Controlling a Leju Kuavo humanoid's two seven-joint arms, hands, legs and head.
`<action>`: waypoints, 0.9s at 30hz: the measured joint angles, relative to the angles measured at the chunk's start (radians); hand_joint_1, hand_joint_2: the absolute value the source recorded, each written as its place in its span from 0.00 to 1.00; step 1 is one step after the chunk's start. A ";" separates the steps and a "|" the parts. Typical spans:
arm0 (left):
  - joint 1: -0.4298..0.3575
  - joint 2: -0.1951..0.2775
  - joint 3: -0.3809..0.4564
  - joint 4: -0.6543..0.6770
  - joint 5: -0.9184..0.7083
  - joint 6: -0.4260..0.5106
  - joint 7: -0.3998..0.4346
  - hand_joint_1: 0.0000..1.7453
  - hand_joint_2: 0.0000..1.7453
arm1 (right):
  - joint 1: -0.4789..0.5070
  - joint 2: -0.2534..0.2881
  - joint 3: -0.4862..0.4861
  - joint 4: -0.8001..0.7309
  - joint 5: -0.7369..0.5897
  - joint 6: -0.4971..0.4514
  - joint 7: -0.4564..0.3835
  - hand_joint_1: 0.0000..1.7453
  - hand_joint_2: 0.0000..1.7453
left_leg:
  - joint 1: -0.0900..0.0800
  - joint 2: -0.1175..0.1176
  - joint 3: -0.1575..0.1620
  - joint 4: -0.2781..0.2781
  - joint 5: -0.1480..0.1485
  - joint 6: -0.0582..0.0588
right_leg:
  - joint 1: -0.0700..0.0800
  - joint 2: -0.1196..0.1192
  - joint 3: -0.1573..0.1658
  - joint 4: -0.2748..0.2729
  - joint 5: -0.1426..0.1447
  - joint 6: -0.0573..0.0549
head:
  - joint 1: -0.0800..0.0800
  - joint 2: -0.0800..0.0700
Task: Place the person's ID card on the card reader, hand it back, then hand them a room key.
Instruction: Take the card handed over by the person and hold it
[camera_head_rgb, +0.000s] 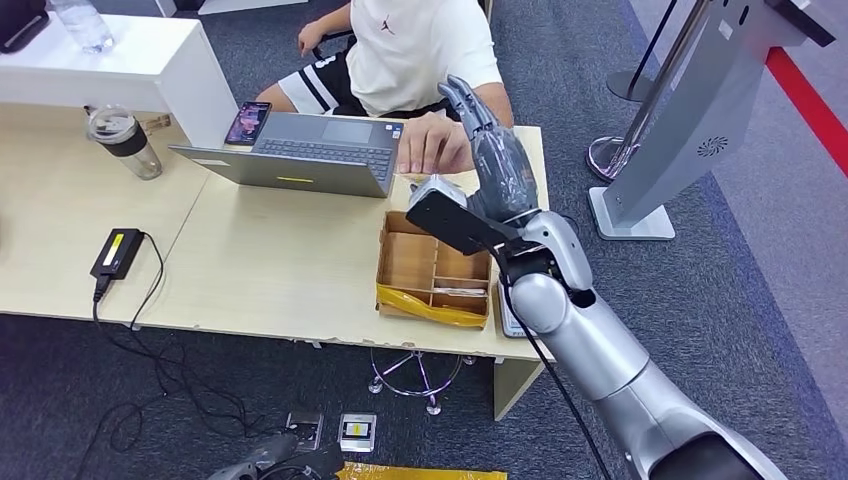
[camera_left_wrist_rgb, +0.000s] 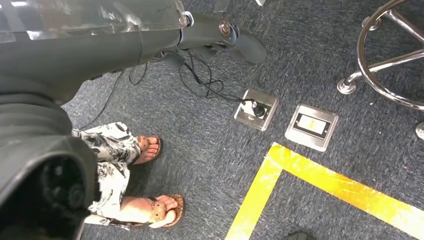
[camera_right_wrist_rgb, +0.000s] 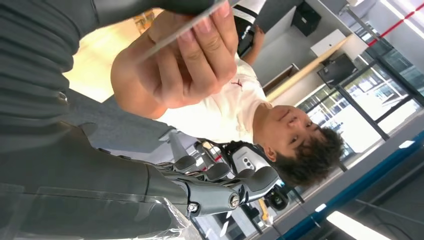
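Right hand (camera_head_rgb: 500, 160) reaches past the compartment box (camera_head_rgb: 434, 268), fingers apart and empty — the person's hand (camera_right_wrist_rgb: 175, 65) pinches the card (camera_right_wrist_rgb: 180, 27) (edge-on) for handover.

Desk (camera_head_rgb: 270, 270) with laptop (camera_head_rgb: 300, 150), box (camera_head_rgb: 432, 270)

We note dark blue-grey carpet (camera_head_rgb: 720, 300) across the floor, with a red stripe (camera_head_rgb: 805, 95) at the far right. A pale wood bench (camera_head_rgb: 260, 260) stands over it; a white raised counter (camera_head_rgb: 120, 65) sits at its far left corner. A silver kiosk stand (camera_head_rgb: 690, 120) tilts up beside the bench. Yellow tape (camera_left_wrist_rgb: 320, 182) marks the carpet near two metal floor sockets (camera_left_wrist_rgb: 256, 108). From the right wrist view we see tall windows (camera_right_wrist_rgb: 380, 100), bright with daylight.
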 joint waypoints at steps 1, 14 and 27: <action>0.000 0.000 0.000 0.000 0.000 -0.001 0.000 0.00 0.00 | -0.001 0.002 0.002 0.011 0.001 -0.001 -0.001 0.92 1.00 | 0.000 0.000 0.000 0.000 0.000 0.000 | 0.000 0.000 0.000 0.000 0.000 0.000 | 0.000 0.000; -0.004 0.001 0.000 0.000 -0.007 -0.015 0.000 0.00 0.00 | -0.004 0.010 0.009 0.085 -0.003 -0.024 -0.004 1.00 1.00 | 0.000 0.001 0.001 0.000 0.000 0.000 | 0.000 0.001 0.000 0.000 0.000 0.000 | 0.000 0.000; -0.004 0.003 0.007 0.002 -0.013 -0.015 0.000 0.00 0.00 | 0.051 0.000 -0.044 0.125 -0.140 -0.079 -0.005 1.00 1.00 | 0.000 0.003 0.001 0.000 0.000 0.000 | 0.000 0.004 -0.001 0.000 0.000 0.000 | 0.000 0.000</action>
